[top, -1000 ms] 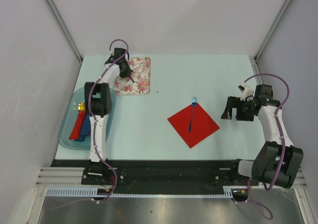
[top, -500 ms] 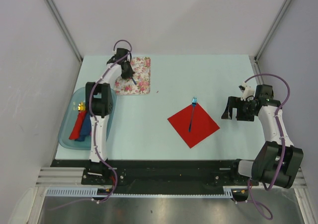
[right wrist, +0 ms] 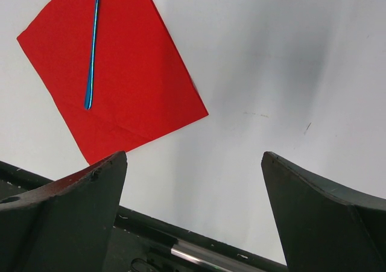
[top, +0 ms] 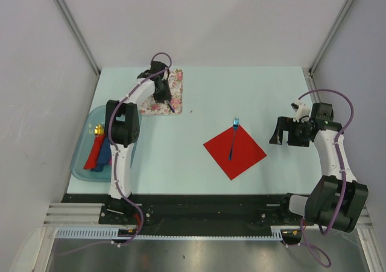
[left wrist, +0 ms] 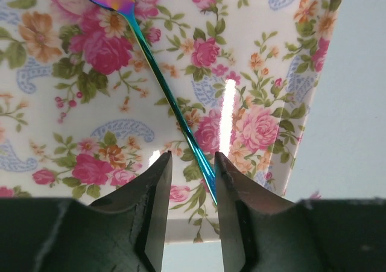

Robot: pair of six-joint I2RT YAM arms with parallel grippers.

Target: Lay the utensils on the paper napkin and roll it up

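There are two arms and two grippers, one red napkin (top: 240, 155), one blue fork (top: 232, 142), one spoon (left wrist: 161, 72), one floral mat (left wrist: 259, 55) and one tray (top: 77, 163). The tray holds a red roll (top: 94, 154), a blue roll (top: 104, 157) and a gold-tipped piece (top: 95, 129). The fork lies along the napkin near the table's middle, its head just past the far corner. The spoon lies on the mat at the far left. The left gripper (top: 161, 94) hangs over it, and its jaws stand narrowly parted astride the thin handle rather than clamped on it. The handle runs close by one finger (left wrist: 232, 205), though contact cannot be judged. The right gripper (top: 282, 132) is spread wide and holds nothing, to the right of the napkin. Only the left wrist view shows the spoon's iridescent handle and the gap between the jaws; from above the spoon is a dark sliver. Only the top view shows the tray. The spoon's head is cut off by the left wrist view's top edge. The right wrist view crops the fork's tines and the napkin's far corner. The arm hides part of the tray.
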